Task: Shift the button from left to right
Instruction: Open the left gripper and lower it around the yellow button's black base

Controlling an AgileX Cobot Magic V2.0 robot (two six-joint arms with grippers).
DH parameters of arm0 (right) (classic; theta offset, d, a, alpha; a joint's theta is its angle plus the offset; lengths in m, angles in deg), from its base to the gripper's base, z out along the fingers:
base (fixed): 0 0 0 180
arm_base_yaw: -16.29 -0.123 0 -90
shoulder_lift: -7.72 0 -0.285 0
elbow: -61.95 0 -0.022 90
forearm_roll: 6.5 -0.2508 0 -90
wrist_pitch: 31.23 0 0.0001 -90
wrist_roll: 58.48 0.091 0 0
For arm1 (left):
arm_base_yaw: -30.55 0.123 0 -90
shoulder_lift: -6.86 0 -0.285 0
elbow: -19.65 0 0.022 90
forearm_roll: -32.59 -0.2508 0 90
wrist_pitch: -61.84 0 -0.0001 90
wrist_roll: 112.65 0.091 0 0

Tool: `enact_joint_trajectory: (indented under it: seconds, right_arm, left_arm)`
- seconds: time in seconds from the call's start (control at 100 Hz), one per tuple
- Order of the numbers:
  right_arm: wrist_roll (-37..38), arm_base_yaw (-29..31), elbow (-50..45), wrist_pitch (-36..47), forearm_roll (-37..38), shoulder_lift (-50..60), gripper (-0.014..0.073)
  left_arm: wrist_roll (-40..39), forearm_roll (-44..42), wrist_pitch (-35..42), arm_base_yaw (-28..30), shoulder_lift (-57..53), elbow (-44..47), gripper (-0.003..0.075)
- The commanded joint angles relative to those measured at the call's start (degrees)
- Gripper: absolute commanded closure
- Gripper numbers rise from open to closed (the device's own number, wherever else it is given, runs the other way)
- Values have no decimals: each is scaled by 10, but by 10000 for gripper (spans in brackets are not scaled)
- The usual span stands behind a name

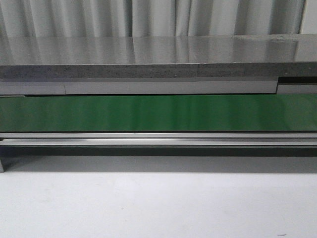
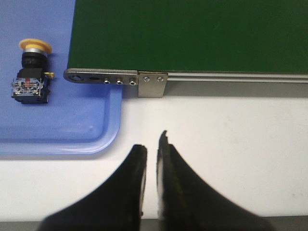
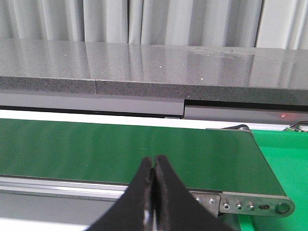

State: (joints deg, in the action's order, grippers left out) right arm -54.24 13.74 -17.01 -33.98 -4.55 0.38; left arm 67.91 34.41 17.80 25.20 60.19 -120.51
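The button (image 2: pixel 31 72) lies on its side on a blue tray (image 2: pixel 72 127), its yellow cap pointing away from me and its dark body nearer. It appears only in the left wrist view. My left gripper (image 2: pixel 152 140) hovers over the white table, beside the tray's corner and well clear of the button. Its fingers stand a narrow gap apart and hold nothing. My right gripper (image 3: pixel 154 158) is shut and empty, in front of the green belt (image 3: pixel 120 144) near its right end. Neither gripper appears in the front view.
The green belt (image 1: pixel 158 113) runs across the scene, with a metal side rail and an end bracket (image 2: pixel 115 78) overhanging the blue tray. A green tray (image 3: pixel 284 159) sits past the belt's right end. A grey counter (image 1: pixel 158 54) stands behind the belt.
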Motion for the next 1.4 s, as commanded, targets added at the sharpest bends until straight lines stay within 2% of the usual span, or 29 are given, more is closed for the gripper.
enact_joint_trajectory:
  seconds: [0.0, 0.17, 0.26, 0.66, 0.82, 1.04, 1.389]
  right_arm:
    - [-2, 0, 1, 41, 2, 11, 662]
    - [-2, 0, 1, 41, 2, 11, 662]
    - [-2, 0, 1, 41, 2, 11, 662]
    - [-2, 0, 1, 41, 2, 11, 662]
    - [-2, 0, 1, 41, 2, 11, 662]
    - [-2, 0, 1, 41, 2, 11, 662]
    - [-2, 0, 1, 41, 2, 11, 662]
  left_arm:
    - [-6, 4, 25, 2, 0, -20, 550]
    - [-6, 4, 25, 2, 0, -20, 220]
    - [-6, 4, 26, 2, 0, -20, 139]
    - [-6, 1, 6, 12, 0, -44, 138]
    - [-6, -18, -14, 73, 20, -98, 138]
    - [11, -24, -20, 173, 102, -166, 138]
    - [14, -25, 21, 218, 277, -231, 138]
